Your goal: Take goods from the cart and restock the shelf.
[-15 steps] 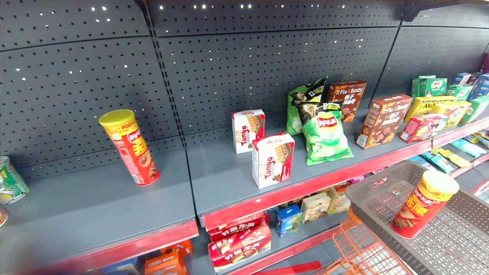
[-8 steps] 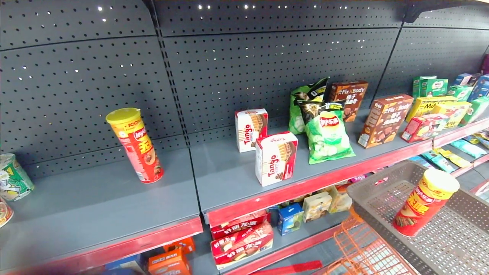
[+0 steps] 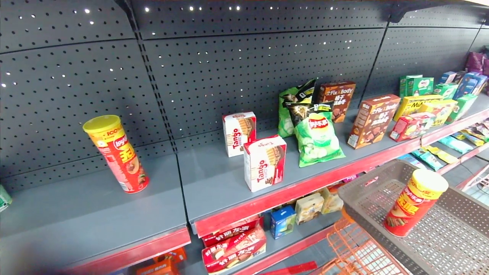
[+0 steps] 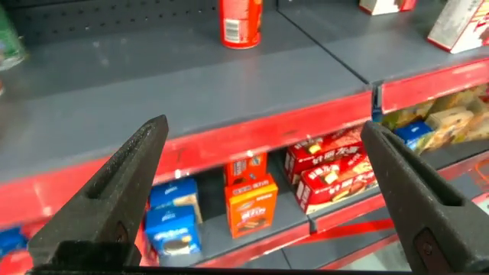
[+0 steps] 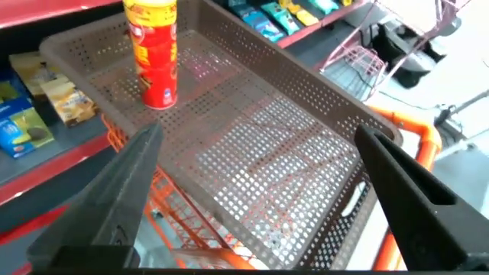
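One red, yellow-lidded chip canister [image 3: 414, 202] is stood upright in the grey perforated basket [image 3: 458, 236] carried on the orange cart [image 3: 355, 248], near the basket corner closest to the shelf [image 3: 114, 214]. A second canister [image 3: 116, 154] of the same kind is placed upright on the grey shelf board near the pegboard back, well apart from two wafer boxes [image 3: 264, 162] and a green chip bag [image 3: 319, 137] to its right. The left gripper [image 4: 263, 130] is held spread wide and empty before the red shelf edge, and the right gripper [image 5: 258, 136] is likewise held wide apart and empty above the basket.
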Robot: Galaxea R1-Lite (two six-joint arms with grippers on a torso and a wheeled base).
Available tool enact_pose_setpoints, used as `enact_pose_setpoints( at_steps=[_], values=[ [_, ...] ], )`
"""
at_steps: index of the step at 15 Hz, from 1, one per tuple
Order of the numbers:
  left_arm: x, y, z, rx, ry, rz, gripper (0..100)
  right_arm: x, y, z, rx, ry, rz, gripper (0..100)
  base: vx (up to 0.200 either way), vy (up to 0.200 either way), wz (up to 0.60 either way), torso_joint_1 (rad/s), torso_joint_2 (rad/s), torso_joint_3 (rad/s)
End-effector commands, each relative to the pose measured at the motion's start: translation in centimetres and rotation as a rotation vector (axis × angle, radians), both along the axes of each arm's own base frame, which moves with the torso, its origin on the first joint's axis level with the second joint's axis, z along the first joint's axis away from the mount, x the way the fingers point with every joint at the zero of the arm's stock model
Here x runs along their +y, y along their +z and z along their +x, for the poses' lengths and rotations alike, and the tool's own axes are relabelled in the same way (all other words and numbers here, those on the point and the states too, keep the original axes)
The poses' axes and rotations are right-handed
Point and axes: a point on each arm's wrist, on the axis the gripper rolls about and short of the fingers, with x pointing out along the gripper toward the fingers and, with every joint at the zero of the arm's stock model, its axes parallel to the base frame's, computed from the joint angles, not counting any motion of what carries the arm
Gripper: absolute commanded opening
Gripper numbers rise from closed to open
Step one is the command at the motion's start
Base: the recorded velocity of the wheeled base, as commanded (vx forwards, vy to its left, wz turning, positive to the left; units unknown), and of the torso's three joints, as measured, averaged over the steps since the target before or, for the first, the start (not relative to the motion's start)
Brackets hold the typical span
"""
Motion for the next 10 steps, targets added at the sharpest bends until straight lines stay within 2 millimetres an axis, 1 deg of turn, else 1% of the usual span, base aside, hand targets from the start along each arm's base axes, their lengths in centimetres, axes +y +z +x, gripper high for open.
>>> enact_pose_setpoints(
  at_steps=[1,10],
  values=[
    [0.0,-0.01,0.01,0.002,0.0,0.002,100,0.03,-0.01,-0.08,-0.006,-0.001,-0.002,100,0.0,0.2,0.0,0.007,0.0,0.002],
    [0.0,-0.01,0.01,0.002,0.0,0.0,100,0.03,0.06,-0.09,-0.006,0.005,-0.021,100,0.0,0.0,0.0,0.0,0.0,0.0]
  ],
)
